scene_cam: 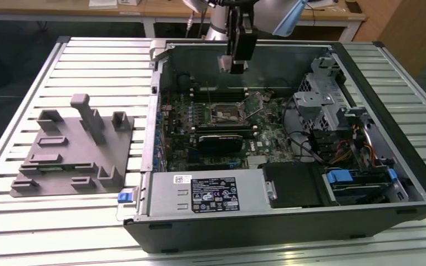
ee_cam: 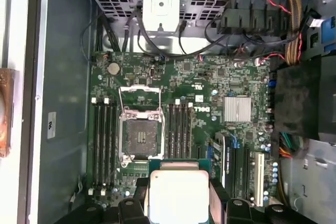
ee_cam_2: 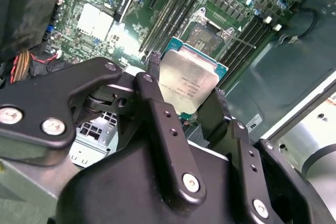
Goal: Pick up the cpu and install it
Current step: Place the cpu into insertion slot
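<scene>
In the exterior view, the gripper point(scene_cam: 233, 66) hangs near the top centre of the frame, over the open computer case point(scene_cam: 390, 183). A grey tray point(scene_cam: 72, 149) lies on the slatted table point(scene_cam: 20, 221) at the exterior view's left.

In the second wrist view, the black fingers point(ee_cam_2: 157, 108) are closed just enough to pinch the cpu point(ee_cam_2: 188, 80) by its edges, silver face showing, above the motherboard point(ee_cam_2: 100, 19).

In the first wrist view, the held cpu is still well above the open socket point(ee_cam: 139, 137), not in it.
</scene>
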Motion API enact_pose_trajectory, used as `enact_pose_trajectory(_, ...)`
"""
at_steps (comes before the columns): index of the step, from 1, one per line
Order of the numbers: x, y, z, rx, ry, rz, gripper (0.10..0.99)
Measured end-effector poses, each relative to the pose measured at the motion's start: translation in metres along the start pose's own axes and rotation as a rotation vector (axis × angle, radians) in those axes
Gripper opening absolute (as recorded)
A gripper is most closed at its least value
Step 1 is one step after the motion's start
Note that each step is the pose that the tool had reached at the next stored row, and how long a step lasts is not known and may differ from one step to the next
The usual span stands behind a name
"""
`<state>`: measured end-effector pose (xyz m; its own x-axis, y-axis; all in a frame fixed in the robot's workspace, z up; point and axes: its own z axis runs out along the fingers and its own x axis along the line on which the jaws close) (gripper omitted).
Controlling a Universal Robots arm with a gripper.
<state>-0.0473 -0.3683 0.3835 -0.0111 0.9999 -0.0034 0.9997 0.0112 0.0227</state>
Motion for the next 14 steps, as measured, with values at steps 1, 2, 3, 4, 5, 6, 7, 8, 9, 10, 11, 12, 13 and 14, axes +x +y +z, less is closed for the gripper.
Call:
enact_pose_trajectory(1,0.0008,-0.0001,0.0008,0.000,-0.0001,0.001,0.541)
enact_pose_trajectory(2,0.0020,-0.0003,0.0018,0.000,-0.0001,0.002,0.541)
enact_pose_trajectory(3,0.0032,-0.0004,0.0030,0.000,-0.0003,0.002,0.541)
enact_pose_trajectory(4,0.0051,-0.0007,0.0046,0.000,-0.0016,0.002,0.541)
enact_pose_trajectory(5,0.0075,-0.0010,0.0061,0.000,-0.0046,0.002,0.541)
enact_pose_trajectory(6,0.0093,-0.0011,0.0078,0.000,-0.0068,0.003,0.541)
enact_pose_trajectory(7,0.0108,-0.0011,0.0096,0.000,-0.0080,0.003,0.541)
enact_pose_trajectory(8,0.0125,-0.0011,0.0115,0.000,-0.0084,0.003,0.541)
enact_pose_trajectory(9,0.0143,-0.0012,0.0132,0.000,-0.0093,0.003,0.541)
enact_pose_trajectory(10,0.0158,-0.0012,0.0151,0.000,-0.0105,0.004,0.541)
enact_pose_trajectory(11,0.0168,-0.0012,0.0168,0.000,-0.0114,0.005,0.541)
enact_pose_trajectory(12,0.0170,-0.0012,0.0182,0.000,-0.0131,0.007,0.541)
enact_pose_trajectory(13,0.0170,-0.0013,0.0191,-0.003,-0.0155,0.008,0.541)
enact_pose_trajectory(14,0.0170,-0.0013,0.0198,-0.009,-0.0168,0.008,0.541)
